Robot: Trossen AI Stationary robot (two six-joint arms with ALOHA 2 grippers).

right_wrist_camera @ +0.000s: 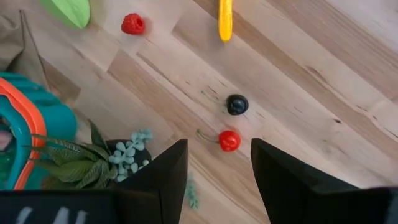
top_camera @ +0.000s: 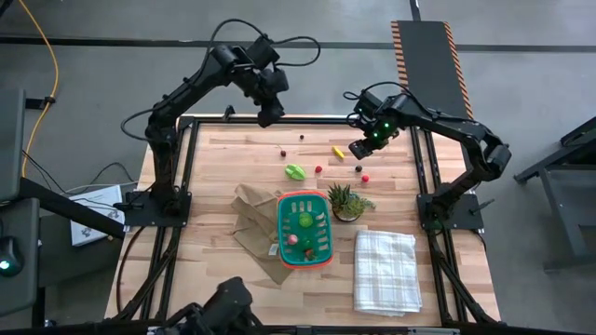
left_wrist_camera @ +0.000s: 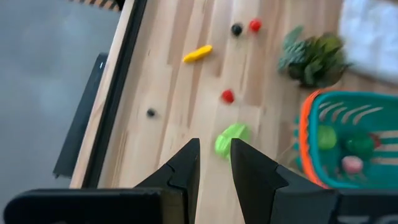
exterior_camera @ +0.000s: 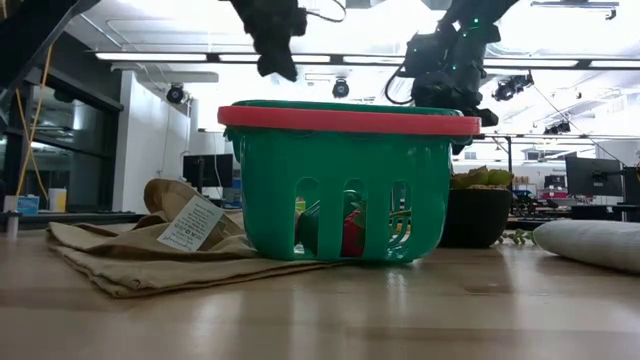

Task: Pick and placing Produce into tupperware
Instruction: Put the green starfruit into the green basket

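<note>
Beside the tupperware, a brown bag's white tag, print unreadable; both hands empty, right open, left narrowly parted.

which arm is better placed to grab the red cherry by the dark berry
Right. The right hand hangs open almost directly over the red cherry beside the dark berry. The left hand is nearer the light green piece.

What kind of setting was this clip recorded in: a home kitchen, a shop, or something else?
Most likely a robotics lab or workshop, not a kitchen: a butcher-block wooden table on a black metal frame over grey concrete floor, long ceiling strip lights with a computer monitor behind, and toy produce in a teal plastic basket.
</note>
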